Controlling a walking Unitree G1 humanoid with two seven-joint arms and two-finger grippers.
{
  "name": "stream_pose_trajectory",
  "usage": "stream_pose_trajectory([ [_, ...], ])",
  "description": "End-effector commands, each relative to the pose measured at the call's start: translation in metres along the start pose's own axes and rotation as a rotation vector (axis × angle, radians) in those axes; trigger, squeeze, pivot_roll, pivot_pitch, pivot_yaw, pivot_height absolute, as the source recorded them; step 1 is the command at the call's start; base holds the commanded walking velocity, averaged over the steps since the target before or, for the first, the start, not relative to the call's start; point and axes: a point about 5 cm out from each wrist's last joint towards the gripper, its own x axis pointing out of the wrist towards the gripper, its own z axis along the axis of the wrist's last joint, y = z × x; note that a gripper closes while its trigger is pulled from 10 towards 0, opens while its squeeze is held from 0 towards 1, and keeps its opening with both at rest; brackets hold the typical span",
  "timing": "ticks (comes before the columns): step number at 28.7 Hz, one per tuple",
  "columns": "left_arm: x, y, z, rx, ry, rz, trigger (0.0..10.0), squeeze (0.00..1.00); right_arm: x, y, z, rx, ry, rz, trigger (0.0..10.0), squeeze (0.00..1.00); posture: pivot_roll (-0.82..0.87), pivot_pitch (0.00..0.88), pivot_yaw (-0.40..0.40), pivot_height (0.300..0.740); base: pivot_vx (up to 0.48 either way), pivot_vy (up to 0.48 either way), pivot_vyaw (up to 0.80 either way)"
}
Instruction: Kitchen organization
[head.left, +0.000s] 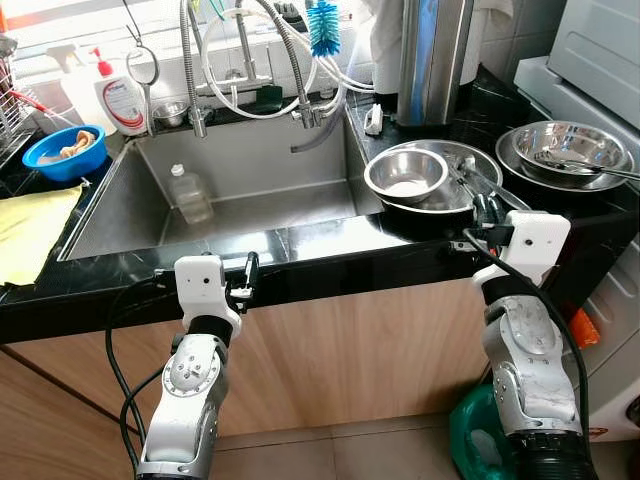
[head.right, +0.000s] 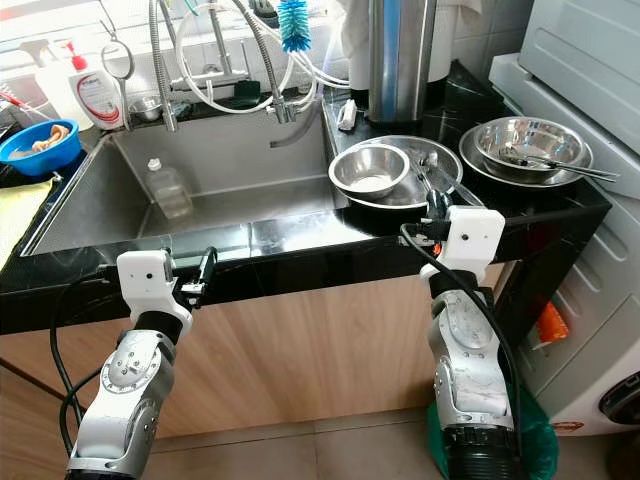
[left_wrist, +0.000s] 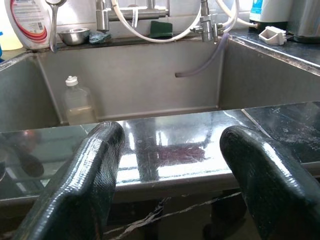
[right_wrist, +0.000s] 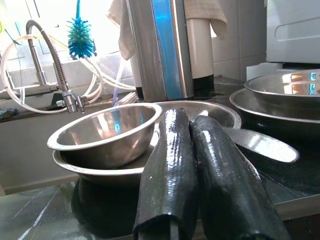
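Note:
A small steel bowl (head.left: 406, 176) sits inside a wider steel pan (head.left: 455, 203) on the black counter, right of the sink (head.left: 120, 200). Thin utensils (head.left: 470, 175) lie in the pan. My right gripper (head.left: 487, 210) is at the pan's near rim, its fingers (right_wrist: 170, 165) shut together with nothing between them. My left gripper (head.left: 248, 275) hovers at the counter's front edge before the sink, open and empty, its fingers (left_wrist: 95, 170) wide apart. A clear plastic bottle (head.left: 188, 193) stands in the sink basin.
Stacked steel bowls (head.left: 566, 148) with a spoon sit at the far right. A tall steel cylinder (head.left: 432, 60) stands behind the pan. Blue bowl (head.left: 65, 152), soap bottle (head.left: 120, 100) and yellow cloth (head.left: 30, 230) lie left. A green bin (head.left: 475, 435) is on the floor.

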Motion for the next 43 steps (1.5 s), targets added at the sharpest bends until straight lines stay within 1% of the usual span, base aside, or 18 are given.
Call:
stream_pose_trajectory([
  [1,0.002,0.003,0.007,0.013,-0.024,0.012,10.0,0.0,0.004,0.004,0.005,-0.001,-0.021,0.007,10.0,0.0,-0.18,0.0,0.136,0.74,0.0,0.0,0.0],
  [11,0.003,0.002,0.008,0.012,-0.029,0.016,10.0,0.0,0.011,0.0,0.015,-0.016,-0.058,-0.004,10.0,0.0,-0.18,0.0,0.135,0.74,0.0,0.0,0.0],
  [18,0.003,0.002,0.008,0.013,-0.028,0.016,10.0,0.0,0.011,0.001,0.01,-0.023,-0.036,0.004,10.0,0.0,-0.18,0.0,0.132,0.74,0.0,0.0,0.0],
  [22,0.002,0.002,0.007,0.015,-0.025,0.015,10.0,0.0,0.01,0.005,0.006,-0.012,-0.015,0.034,10.0,0.0,-0.18,0.0,0.131,0.74,0.0,0.0,0.0],
  [23,0.002,0.001,0.007,0.014,-0.023,0.014,10.0,0.0,0.009,0.004,0.005,-0.012,-0.013,0.031,10.0,0.83,-0.18,0.0,0.131,0.74,0.0,0.0,0.0],
  [24,0.002,0.001,0.007,0.014,-0.023,0.014,10.0,0.0,0.009,0.004,0.005,-0.014,-0.012,0.03,10.0,0.81,-0.18,0.0,0.131,0.74,0.0,0.0,0.0],
  [25,0.002,0.001,0.006,0.014,-0.022,0.014,10.0,0.0,0.009,0.004,0.005,-0.019,-0.012,0.027,10.0,0.76,-0.18,0.0,0.131,0.74,0.0,0.0,0.0],
  [26,0.002,0.001,0.006,0.014,-0.021,0.014,10.0,0.0,0.009,0.004,0.004,-0.025,-0.01,0.026,10.0,0.0,-0.18,0.0,0.13,0.74,0.0,0.0,0.0],
  [37,0.002,0.001,0.006,0.014,-0.021,0.014,10.0,0.0,0.01,0.004,0.005,-0.029,-0.009,0.022,10.0,0.0,-0.18,0.0,0.129,0.74,0.0,0.0,0.0],
  [43,0.002,0.001,0.006,0.014,-0.021,0.016,10.0,0.0,0.01,0.012,0.019,-0.035,-0.054,0.068,10.0,0.0,-0.18,0.0,0.13,0.74,0.0,0.0,0.0],
])
